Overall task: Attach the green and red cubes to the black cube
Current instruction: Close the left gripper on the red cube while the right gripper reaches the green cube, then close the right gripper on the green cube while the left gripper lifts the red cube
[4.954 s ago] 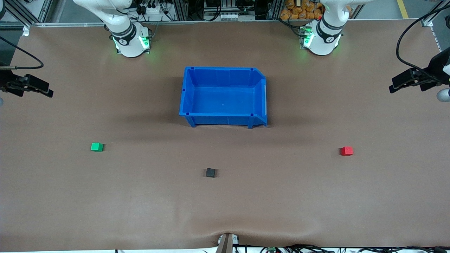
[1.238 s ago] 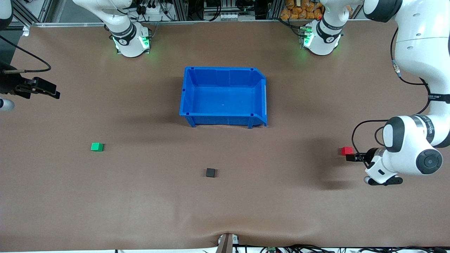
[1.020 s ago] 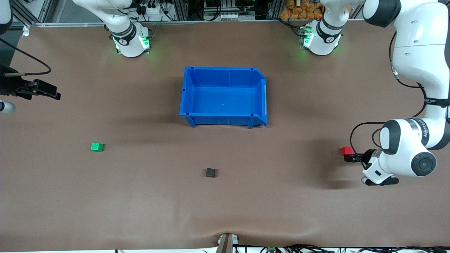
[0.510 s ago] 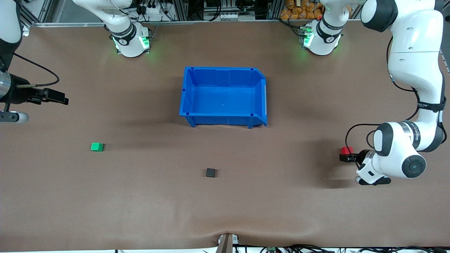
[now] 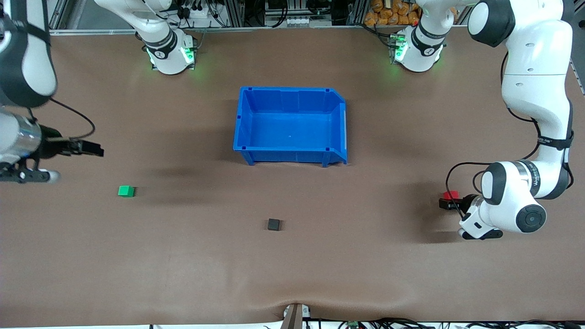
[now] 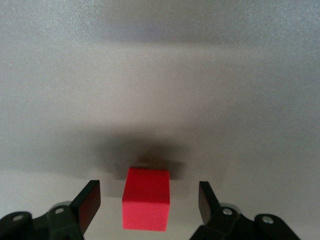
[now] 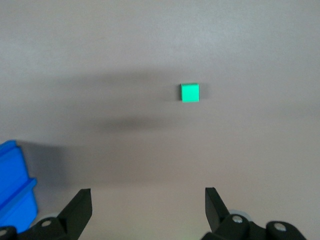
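- Sitting nearest the front camera, the small matte black cube (image 5: 273, 224) lies alone on the brown table mat (image 5: 292, 274), touched by nothing; neither coloured cube is joined to it, so I judge the task barely begun.
- The small red cube (image 5: 449, 195) rests on the mat toward the left arm's end of the table, a little farther from the camera than the black cube and well apart from it.
- The left gripper (image 6: 145, 202) is low around the red cube, its jaws spread with the cube between them and a gap on each side; the grasp is not yet made.
- The small green cube (image 5: 126, 191) lies toward the right arm's end, well apart from the black cube.
- The right gripper (image 7: 148, 205) hangs above the mat near the green cube, jaws spread and holding nothing.
- Farthest back, the blue plastic bin (image 5: 290, 157) stands mid-table with nothing in it.
- Left to do: grasp both coloured cubes, carry them over and press them against the black cube.
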Available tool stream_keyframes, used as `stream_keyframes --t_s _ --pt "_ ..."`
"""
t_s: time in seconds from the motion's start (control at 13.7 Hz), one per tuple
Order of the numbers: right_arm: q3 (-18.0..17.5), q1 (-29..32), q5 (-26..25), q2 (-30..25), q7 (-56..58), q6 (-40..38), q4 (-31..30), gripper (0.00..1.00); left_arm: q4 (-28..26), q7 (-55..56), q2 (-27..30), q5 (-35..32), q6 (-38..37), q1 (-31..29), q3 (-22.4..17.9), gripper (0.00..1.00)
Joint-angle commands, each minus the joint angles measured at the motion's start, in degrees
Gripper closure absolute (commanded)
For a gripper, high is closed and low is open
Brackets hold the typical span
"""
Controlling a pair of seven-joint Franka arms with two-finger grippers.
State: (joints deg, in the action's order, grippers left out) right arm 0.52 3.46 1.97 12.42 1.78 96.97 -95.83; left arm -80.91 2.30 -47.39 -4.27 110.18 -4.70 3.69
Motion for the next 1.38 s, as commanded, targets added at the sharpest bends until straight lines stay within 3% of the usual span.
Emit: stream_keyframes --t_s 0.0,0.36,0.66,1.02,1.17,1.31 --pt "-0.08 -0.03 0.40 0.68 0.24 7.06 -4.70 0.00 0.93 -1.25 -0.42 0.49 -0.32 -0.30 0.17 0.23" --pt "-0.08 0.14 0.40 8.39 3.21 18.66 -5.51 0.00 0.40 -1.34 -0.51 0.58 -0.40 -0.31 0.17 0.33" --pt "-0.08 3.12 0.40 15.25 12.70 31.24 -7.35 0.00 0.22 -1.60 -0.51 0.58 -0.49 -0.39 0.17 0.57" --pt "-0.08 5.94 0.40 22.73 14.13 34.51 -7.36 0.00 0.22 -1.60 -0.51 0.58 -0.49 -0.22 0.17 0.80" --pt "-0.08 6.03 0.49 23.27 14.13 34.34 -7.45 0.00 0.49 -0.73 -0.42 0.75 -0.58 -0.04 0.17 1.00" --pt "-0.08 5.85 0.49 23.35 14.13 33.81 -7.53 0.00 0.49 -0.20 -0.33 2.24 -1.02 -0.04 0.17 1.00"
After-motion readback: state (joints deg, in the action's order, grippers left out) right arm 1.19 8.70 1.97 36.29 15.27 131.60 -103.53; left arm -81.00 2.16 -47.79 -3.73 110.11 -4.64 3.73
